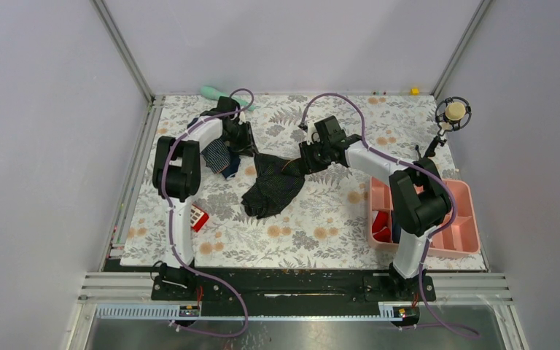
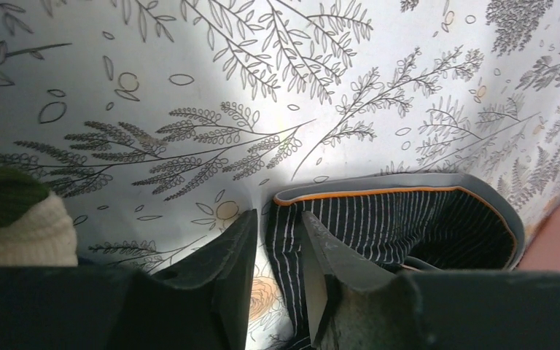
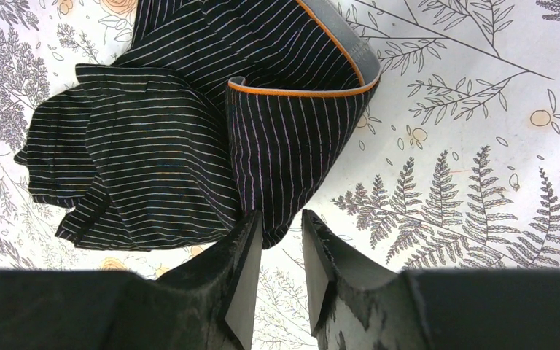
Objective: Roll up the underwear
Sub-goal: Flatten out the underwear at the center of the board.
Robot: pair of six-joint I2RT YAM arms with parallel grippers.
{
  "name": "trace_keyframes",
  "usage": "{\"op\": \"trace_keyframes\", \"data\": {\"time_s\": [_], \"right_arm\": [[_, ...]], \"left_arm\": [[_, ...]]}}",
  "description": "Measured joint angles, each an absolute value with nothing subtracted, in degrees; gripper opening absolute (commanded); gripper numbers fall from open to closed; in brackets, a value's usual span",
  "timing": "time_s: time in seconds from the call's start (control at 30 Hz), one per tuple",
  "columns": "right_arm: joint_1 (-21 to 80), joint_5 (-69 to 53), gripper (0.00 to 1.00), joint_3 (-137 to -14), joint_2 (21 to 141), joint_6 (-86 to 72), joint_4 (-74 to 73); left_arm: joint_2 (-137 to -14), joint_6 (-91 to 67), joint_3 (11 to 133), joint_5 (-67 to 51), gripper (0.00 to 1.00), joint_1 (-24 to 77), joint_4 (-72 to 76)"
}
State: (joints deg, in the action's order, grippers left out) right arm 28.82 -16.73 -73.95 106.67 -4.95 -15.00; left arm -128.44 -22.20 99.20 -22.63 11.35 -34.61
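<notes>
Because the underwear [image 1: 273,186] lies slumped and partly folded over itself rather than flat, both arms reach to its far edge, well to the left of the pink tray [image 1: 461,244]. Up close it is a dark, finely striped garment [image 3: 153,146] with a grey band piped in orange, lying on the floral cloth [image 1: 321,240].

The right gripper [image 1: 305,159] sits at the corner nearer the tray and the left gripper [image 1: 246,146] at the corner farther from it. Neither has bitten. Each pair of jaws stands slightly parted, low over the cloth, with a lip of fabric reaching into the gap — a loose flap at the right gripper [image 3: 281,219], the band's corner at the left [image 2: 281,219].

That seems to be the point of the pose: one pincer per corner, so the garment can be drawn taut and squared before rolling, which looks not yet begun. Next, both need to close on the same layer — the band is doubled over, and catching only the upper fold would likely drag a crease into the roll.
</notes>
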Motion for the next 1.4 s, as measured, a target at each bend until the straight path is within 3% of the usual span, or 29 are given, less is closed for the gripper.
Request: {"op": "trace_keyframes", "data": {"time_s": [0.13, 0.37, 0.7, 0.9, 1.13, 1.27, 1.4], "right_arm": [[28.8, -16.6, 0.37, -74.0, 106.7, -4.9, -15.0], [28.8, -17.0, 0.39, -74.0, 106.7, -5.0, -15.0], [28.8, -17.0, 0.41, -74.2, 104.9, -5.2, -15.0], [28.3, -16.6, 0.44, -73.6, 99.2, -5.5, -14.6], [23.7, -17.5, 0.44, -68.9, 90.5, -9.3, -13.8], [21.4, -17.4, 0.46, -65.2, 87.9, -10.6, -13.7], [21.1, -17.2, 0.51, -63.2, 88.0, -11.0, -13.9]], "left_arm": [[-129.6, -21.7, 100.4, -22.9, 0.24, 11.4, -34.6], [-130.4, -20.7, 100.8, -24.2, 0.0, 11.5, -34.3], [-128.7, -21.9, 100.0, -27.3, 0.0, 11.7, -34.2], [-117.0, -23.2, 97.6, -34.5, 0.0, 13.1, -30.5], [-97.4, -17.1, 95.2, -39.2, 0.0, 22.5, -22.4], [-93.8, -13.2, 95.2, -40.2, 0.0, 26.3, -22.7], [-96.2, -13.8, 93.4, -38.8, 0.0, 23.6, -22.6]]}}
